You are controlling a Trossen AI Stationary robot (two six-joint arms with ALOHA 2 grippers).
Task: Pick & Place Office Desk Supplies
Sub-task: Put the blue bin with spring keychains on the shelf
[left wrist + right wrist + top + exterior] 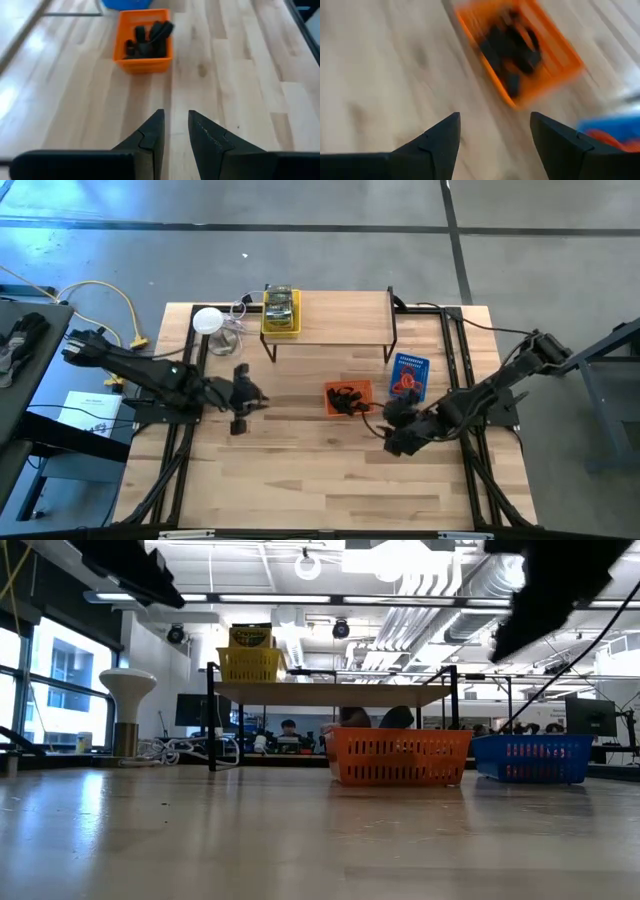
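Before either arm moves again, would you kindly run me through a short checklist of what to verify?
1. Right gripper empty: ok, fingers apart with only bare wood between them.
2. Left gripper empty: ok, a narrow gap between its fingers, nothing in it.
3. Orange basket upright on the table: ok, black clips lie inside.
4. Blue basket upright: ok, red bands inside.
5. Yellow basket on the shelf: ok, it holds yellow-green packs.
6. Loose supplies left on the table: cannot tell; none show.
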